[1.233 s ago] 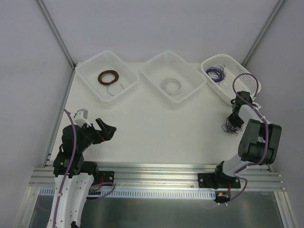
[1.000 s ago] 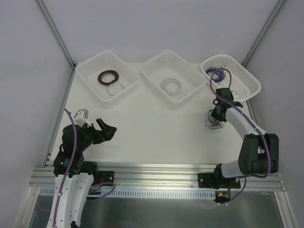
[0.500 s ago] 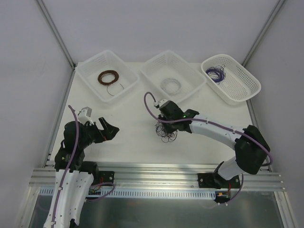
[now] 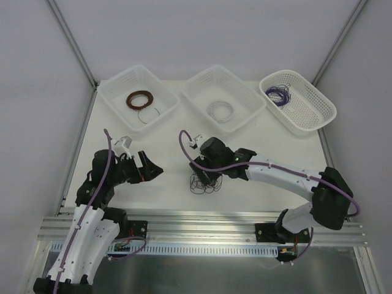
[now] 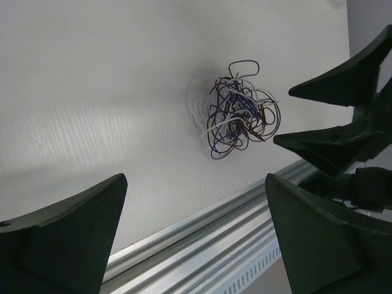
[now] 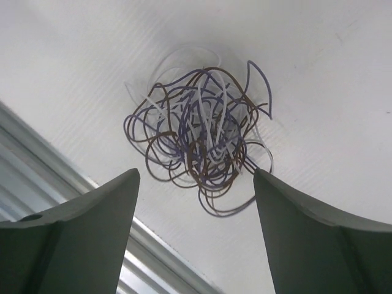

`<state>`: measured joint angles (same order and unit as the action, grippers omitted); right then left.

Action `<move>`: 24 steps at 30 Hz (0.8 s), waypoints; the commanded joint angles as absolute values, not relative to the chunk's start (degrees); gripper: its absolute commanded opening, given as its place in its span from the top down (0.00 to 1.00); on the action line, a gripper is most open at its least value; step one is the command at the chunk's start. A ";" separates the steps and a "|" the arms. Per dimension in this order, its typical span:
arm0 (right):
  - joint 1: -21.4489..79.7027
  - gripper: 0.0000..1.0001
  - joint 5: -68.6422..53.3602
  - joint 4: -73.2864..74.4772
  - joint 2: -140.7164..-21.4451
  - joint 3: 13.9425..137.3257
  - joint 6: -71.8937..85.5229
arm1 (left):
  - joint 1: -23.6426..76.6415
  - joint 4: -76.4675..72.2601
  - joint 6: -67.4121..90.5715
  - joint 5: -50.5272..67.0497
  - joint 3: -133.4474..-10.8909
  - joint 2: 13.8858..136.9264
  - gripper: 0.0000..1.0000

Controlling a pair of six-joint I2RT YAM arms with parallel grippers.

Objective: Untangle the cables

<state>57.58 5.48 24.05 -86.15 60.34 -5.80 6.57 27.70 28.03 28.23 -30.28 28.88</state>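
Now cables [image 4: 204, 182] shifted leftward, right gripper [image 4: 206, 171] jaws spread above.

The cables [image 6: 199, 144] were thin wires in smooth, faintly glossy plastic sleeving. The counter [image 4: 165, 142] beneath them was matt white, with a fine ribbed grain showing in the wrist views. The left hand [image 5: 196, 233] and the right hand [image 6: 196, 177] had fingers of dark, matt, slightly grainy plastic. The rail [image 4: 202, 222] was brushed metal with a dull sheen. The 3 baskets [image 4: 115, 105] were white perforated plastic.
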 commanded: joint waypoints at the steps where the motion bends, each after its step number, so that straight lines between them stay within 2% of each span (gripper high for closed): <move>1: 57.75 0.21 8.43 23.12 -76.48 58.37 -1.43 | 12.72 22.60 30.41 25.61 -30.06 31.89 0.02; 6: 56.96 0.14 13.88 23.11 -67.87 52.92 6.49 | 27.49 18.90 31.38 16.10 -32.95 39.36 0.01; 10: 55.81 0.04 17.22 24.26 -62.78 49.40 11.59 | 38.29 18.81 28.22 8.89 -38.83 48.23 0.01; 11: 55.03 0.01 17.75 24.26 -61.88 48.70 12.38 | 39.54 18.63 26.21 5.92 -39.72 51.82 0.01; 17: 51.16 0.00 18.63 23.56 -54.15 43.07 18.28 | 46.04 15.39 21.37 2.55 -45.00 67.31 0.02; 21: 49.57 0.00 17.40 22.33 -51.24 40.87 19.25 | 46.85 11.44 18.81 3.34 -45.88 73.82 0.13; 24: 49.22 0.00 16.44 21.62 -50.71 39.90 19.60 | 46.85 9.24 16.70 3.43 -45.35 75.50 0.28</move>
<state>49.52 16.82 24.05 -51.81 40.60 17.23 46.54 13.76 20.99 5.06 -43.97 75.37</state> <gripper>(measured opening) 0.993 0.755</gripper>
